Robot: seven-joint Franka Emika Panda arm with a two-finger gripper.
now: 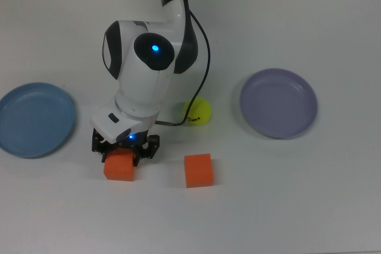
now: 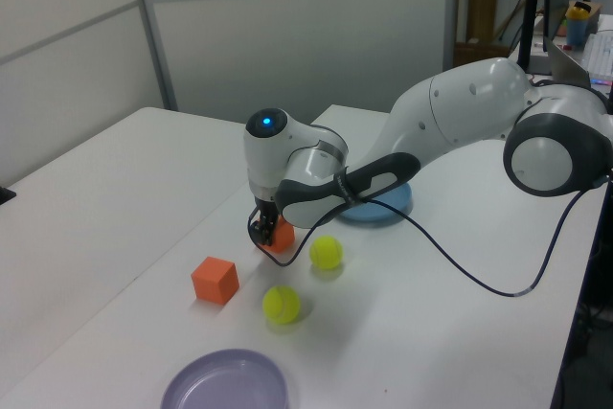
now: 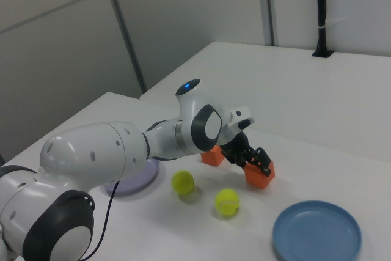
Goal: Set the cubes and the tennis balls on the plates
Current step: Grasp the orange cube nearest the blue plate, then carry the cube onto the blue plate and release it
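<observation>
Two orange cubes sit on a white table (image 1: pixel 309 206), and the robot's gripper (image 1: pixel 124 150) is lowered over the first cube (image 1: pixel 119 168), its jaws spread with a dark finger on either side of the block; whether they touch it cannot be told. Taking that cube as landmark, the second cube (image 1: pixel 198 170) lies near it toward the top view's right. One tennis ball (image 1: pixel 197 111) rests beyond the second cube, and another tennis ball (image 2: pixel 326 252) shows in the left view just beside the gripper. Well to the top view's left is the light blue plate (image 1: pixel 34 119); well to its right is the lavender plate (image 1: pixel 278 103).
</observation>
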